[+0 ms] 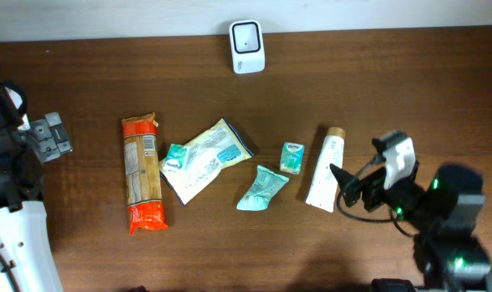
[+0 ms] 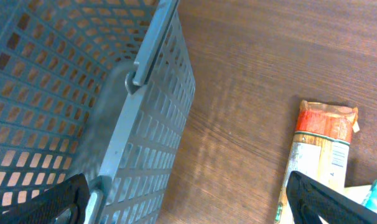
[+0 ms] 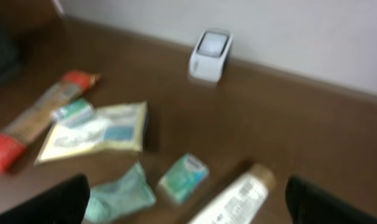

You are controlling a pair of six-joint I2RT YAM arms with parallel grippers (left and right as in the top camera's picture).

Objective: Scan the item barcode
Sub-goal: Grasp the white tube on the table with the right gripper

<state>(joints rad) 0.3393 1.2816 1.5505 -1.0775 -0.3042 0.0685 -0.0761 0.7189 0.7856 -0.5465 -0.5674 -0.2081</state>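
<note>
Step in hand: I judge this the very start; nothing is picked up and no item is at the scanner (image 1: 247, 46) yet
My right hand (image 1: 343, 188): spread wide and holding nothing, hovering just beside the white tube (image 1: 324, 171) at the right end of the row
My left hand (image 1: 51, 138): also released and empty, off at the left edge of the table (image 1: 392, 89), well apart from the items
Where the items lie: flat in a loose row mid-table, namely the pasta packet (image 1: 141, 172), the pale pouch (image 1: 204, 159), a crumpled teal wrapper (image 1: 261, 189), a small teal box (image 1: 291, 156) and the tube
Scanner: upright at the far edge by the wall, well apart from every item
Next move, as I judge it: lower my right hand over the tube, close on its body, lift, then turn its barcode toward the scanner's face; I cannot see any barcode from here
Only my left wrist shows: a grey slatted basket (image 2: 83, 106) close beside my hand, with the pasta packet's orange end near it
My right wrist also shows: the scanner's front face and the tube's brown cap, though blurred
Only the overhead shows: both arms and the whole row at once
</note>
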